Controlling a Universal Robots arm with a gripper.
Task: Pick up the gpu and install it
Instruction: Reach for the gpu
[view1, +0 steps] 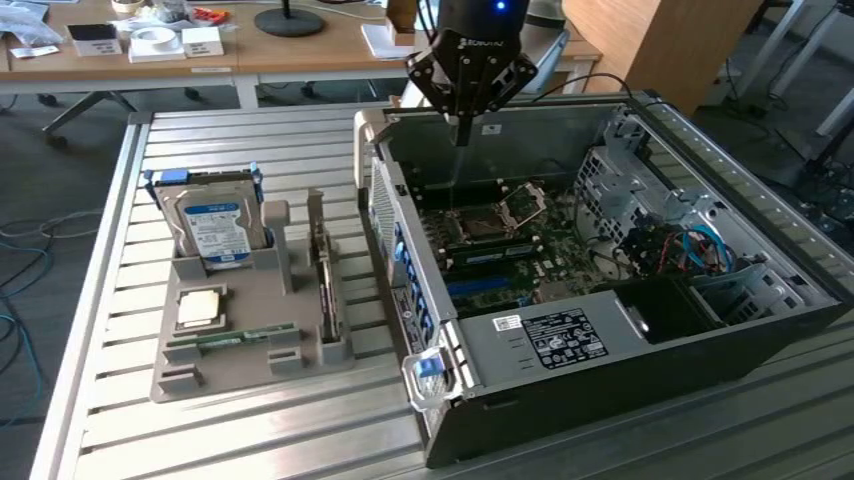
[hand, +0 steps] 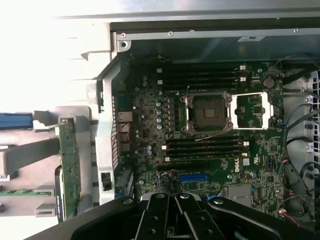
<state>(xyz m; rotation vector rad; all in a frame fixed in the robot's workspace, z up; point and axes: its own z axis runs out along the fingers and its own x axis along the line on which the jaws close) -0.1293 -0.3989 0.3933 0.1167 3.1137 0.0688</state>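
One arm's gripper (view1: 462, 135) hangs empty, jaws clenched, over the open case (view1: 561, 400), while the gpu (view1: 324, 285) stands on edge in a grey holder (view1: 227, 365) toward the desk (view1: 200, 430) edge at the exterior view's left; pickup seems unstarted, needing jaws released above it.

the arm (view1: 481, 15) is cut off by the top edge of the exterior view. the gpu (view1: 324, 275) stands edge-on in the holder (view1: 240, 365), so its faces are hidden. the gripper (hand: 172, 200) covers part of the motherboard (hand: 150, 115). the label (view1: 561, 338) text is too small to read.
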